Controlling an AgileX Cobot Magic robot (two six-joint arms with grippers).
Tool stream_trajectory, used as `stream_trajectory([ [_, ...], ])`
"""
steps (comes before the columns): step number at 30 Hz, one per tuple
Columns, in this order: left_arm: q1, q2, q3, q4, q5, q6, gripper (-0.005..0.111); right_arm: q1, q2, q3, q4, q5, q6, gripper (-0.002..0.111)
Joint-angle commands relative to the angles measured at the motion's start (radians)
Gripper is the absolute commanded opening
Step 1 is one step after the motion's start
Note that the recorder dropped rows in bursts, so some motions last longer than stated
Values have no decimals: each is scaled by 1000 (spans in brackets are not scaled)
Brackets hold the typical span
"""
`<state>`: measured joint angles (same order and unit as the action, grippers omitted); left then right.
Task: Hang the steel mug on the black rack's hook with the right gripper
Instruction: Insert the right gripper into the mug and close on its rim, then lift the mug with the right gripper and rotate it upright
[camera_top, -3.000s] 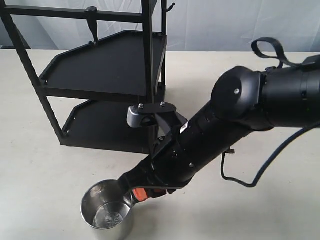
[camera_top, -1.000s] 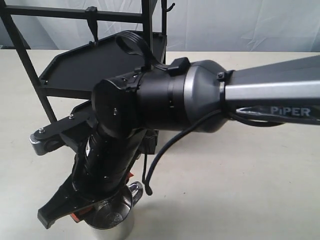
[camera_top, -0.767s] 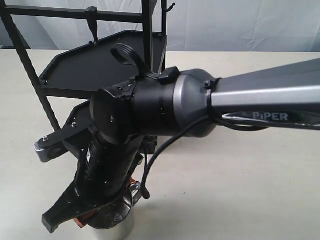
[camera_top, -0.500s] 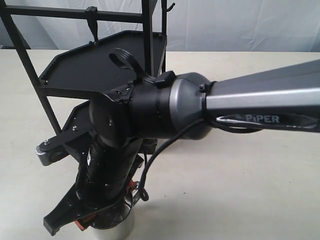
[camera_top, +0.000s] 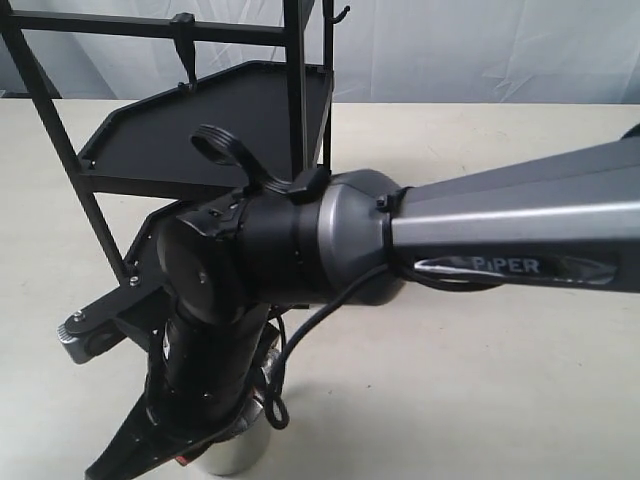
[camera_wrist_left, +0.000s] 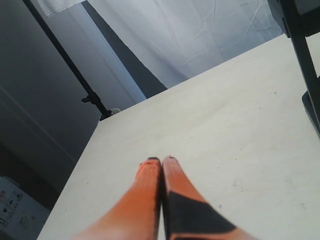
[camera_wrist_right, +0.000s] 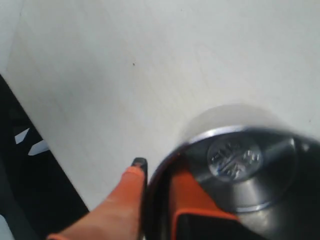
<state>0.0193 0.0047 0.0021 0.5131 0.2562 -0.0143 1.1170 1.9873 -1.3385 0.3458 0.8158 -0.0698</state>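
Note:
The steel mug (camera_top: 238, 458) stands on the table at the near edge, mostly covered by my right arm (camera_top: 300, 240). In the right wrist view my right gripper (camera_wrist_right: 157, 172) straddles the wall of the mug (camera_wrist_right: 235, 160), one orange finger (camera_wrist_right: 131, 187) outside and the other inside, both close against the wall. The black rack (camera_top: 200, 120) rises behind the arm, and its hook (camera_top: 183, 40) hangs from the top bar, well above and away from the mug. My left gripper (camera_wrist_left: 161, 159) is shut on nothing over bare table.
A thin curled hook (camera_top: 340, 14) sticks out at the rack's top right. A black cable (camera_top: 275, 400) loops down beside the mug. A rack post (camera_wrist_left: 300, 50) stands near the left gripper, and the table edge (camera_wrist_left: 75, 175) drops off on its other side.
My right arm has swung from right of the mug to over it and sunk lower, and its fingers now sit either side of the wall. The mug has stayed put.

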Motion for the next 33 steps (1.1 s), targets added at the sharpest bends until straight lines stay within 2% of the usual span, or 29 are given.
stream_trajectory([
  [1, -1, -5, -2, 1, -13, -2, 2, 1, -2, -5, -5, -9, -5, 0],
  [6, -1, -5, -2, 1, -13, -2, 2, 1, -13, -5, 3, -6, -61, -1],
  [14, -1, -5, -2, 1, -13, -2, 2, 1, -160, -3, 111, -49, -296, -1],
  [20, -1, -5, -2, 1, -13, -2, 2, 1, -335, 74, 112, -278, -372, -1],
  [28, -1, -5, -2, 1, -13, -2, 2, 3, -574, 367, 179, -698, -515, -1],
  [33, -1, -5, -2, 1, -13, -2, 2, 28, -708, 493, 177, -799, -531, -1],
])
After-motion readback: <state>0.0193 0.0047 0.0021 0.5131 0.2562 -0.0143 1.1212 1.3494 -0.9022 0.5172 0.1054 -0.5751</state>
